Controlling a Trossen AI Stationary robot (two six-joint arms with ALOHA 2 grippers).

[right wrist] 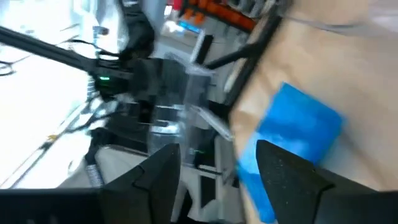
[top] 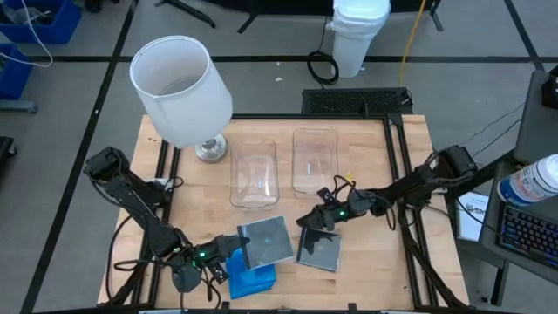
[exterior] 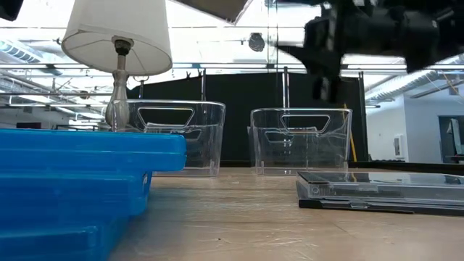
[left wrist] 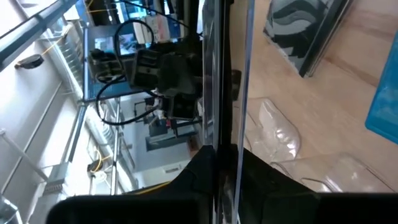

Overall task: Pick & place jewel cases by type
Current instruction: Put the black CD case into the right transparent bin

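Smoky grey jewel case (top: 266, 241) held up off table, lower middle of frame, left gripper (top: 228, 250) clamped on its edge. Blue jewel cases (top: 251, 277) stacked below it, right at front table edge. More grey jewel cases (top: 319, 250) lie flat just right of it. Right gripper (top: 309, 221) hangs over those, fingers spread, holding nothing. Two clear tubs (top: 254, 175) (top: 314, 160) side by side in upper middle, nothing inside. Bare wood (top: 377, 209) at right. Lamp (top: 181, 92) upper left.
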